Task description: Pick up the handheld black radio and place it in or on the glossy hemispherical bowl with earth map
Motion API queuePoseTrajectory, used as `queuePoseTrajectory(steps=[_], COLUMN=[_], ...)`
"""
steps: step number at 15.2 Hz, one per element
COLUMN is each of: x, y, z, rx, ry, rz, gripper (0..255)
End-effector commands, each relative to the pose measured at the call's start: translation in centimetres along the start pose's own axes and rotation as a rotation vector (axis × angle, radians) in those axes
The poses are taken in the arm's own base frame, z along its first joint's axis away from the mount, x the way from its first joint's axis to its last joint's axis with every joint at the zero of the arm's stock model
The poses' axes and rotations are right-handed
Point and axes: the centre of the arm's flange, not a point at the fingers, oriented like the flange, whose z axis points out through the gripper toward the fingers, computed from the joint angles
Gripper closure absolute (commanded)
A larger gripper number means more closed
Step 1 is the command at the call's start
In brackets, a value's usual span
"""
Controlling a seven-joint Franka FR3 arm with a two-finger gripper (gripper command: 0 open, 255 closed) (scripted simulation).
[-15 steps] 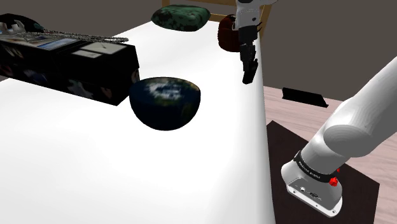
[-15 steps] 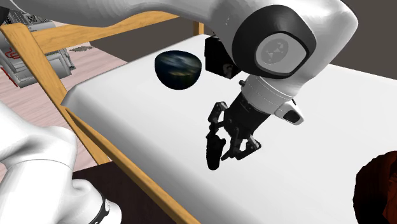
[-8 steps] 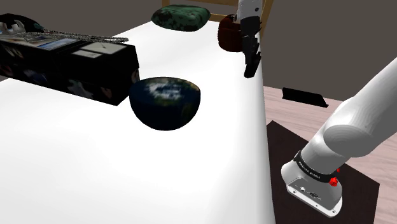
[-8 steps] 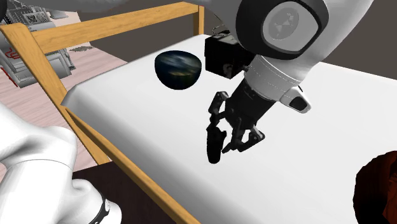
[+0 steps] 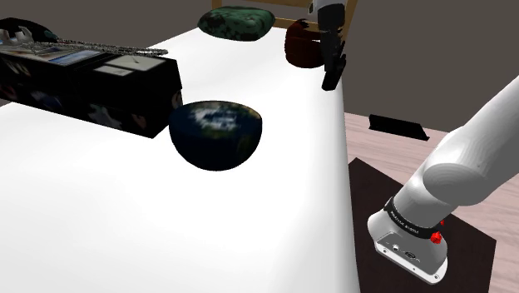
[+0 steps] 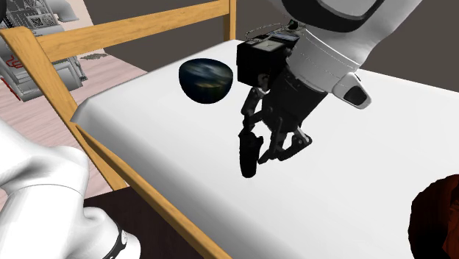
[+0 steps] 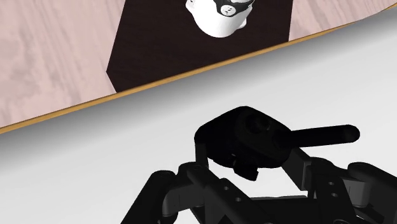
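A handheld black radio with a stubby antenna hangs above the white surface, clasped by my gripper. In the wrist view the radio sits between the black fingers, its antenna pointing sideways. The shoulder view has the gripper high over the surface's far right edge, with the radio pointing down from it. The glossy earth-map bowl stands upright on the surface, well to the shoulder view's left of the gripper. In the second exterior view the bowl lies beyond the gripper.
A long black box stands behind the bowl. A dark green cushion and a dark red round thing sit at the far end. A wooden frame edges the surface. Below lie my stand's dark mat and a wood floor.
My gripper has risen with the radio and drifted toward the far end of the surface in the shoulder view. The bowl has not moved.
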Motion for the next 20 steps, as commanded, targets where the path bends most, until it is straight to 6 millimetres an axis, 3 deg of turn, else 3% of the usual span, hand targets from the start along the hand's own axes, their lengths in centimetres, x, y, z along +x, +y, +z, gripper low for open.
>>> queuePoseTrajectory(steps=[1,20], x=[-0.3,-3.8], y=[-0.3,-2.7], z=[-1.1,-10.1], rx=[0.0,0.0], ry=[0.0,0.0], rz=[0.0,0.0], gripper=[255,255])
